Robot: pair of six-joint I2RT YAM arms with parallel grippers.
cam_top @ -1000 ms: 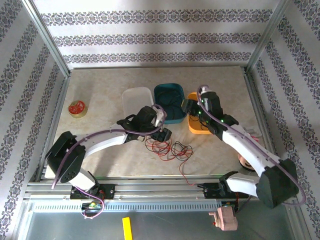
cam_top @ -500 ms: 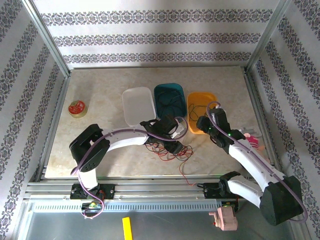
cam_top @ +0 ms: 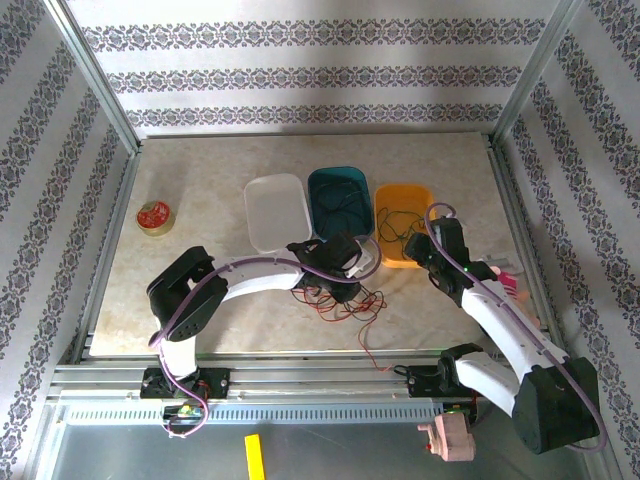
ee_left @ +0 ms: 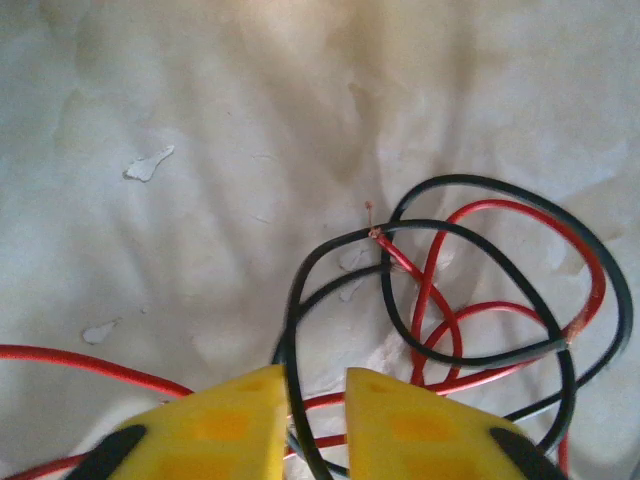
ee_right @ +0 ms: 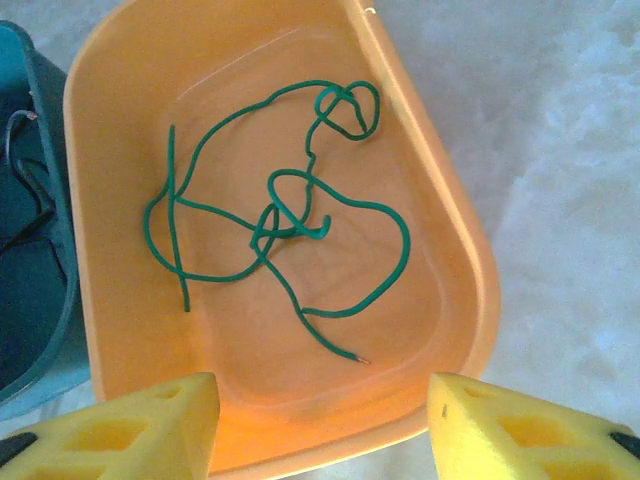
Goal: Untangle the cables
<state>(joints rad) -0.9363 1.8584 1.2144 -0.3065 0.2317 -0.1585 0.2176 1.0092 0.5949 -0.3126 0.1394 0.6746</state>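
1. Cables are sorted only in part, as I judge it. One green cable (ee_right: 270,230) lies alone in the orange tray (ee_right: 470,260), and a dark cable (cam_top: 340,208) lies in the teal tray (cam_top: 338,171).
2. The work that is left is the tangle of red and black cables (cam_top: 338,295). It lies on the surface (cam_top: 200,280) just in front of the trays. The white tray (cam_top: 275,212) probably waits for one of them.
3. Your left claw (ee_left: 315,380) is low over this tangle with a narrow gap. A black cable (ee_left: 292,400) passes through the gap close to one finger, but the fingers do not seem to press on it.
4. Your right claw (ee_right: 320,400) is wide and holds nothing. It hangs above the near end of the orange tray.
5. The left wrist view shows you how the loops cross, and also the bare copper end of a red cable (ee_left: 372,232). In the top view the same tangle is only a small knot.
6. The right wrist view shows that the green cable loops over itself but touches no other cable.
7. The top view gives you the layout: three trays in a row, both arms, and a red tape roll (cam_top: 154,216) well apart on the left.
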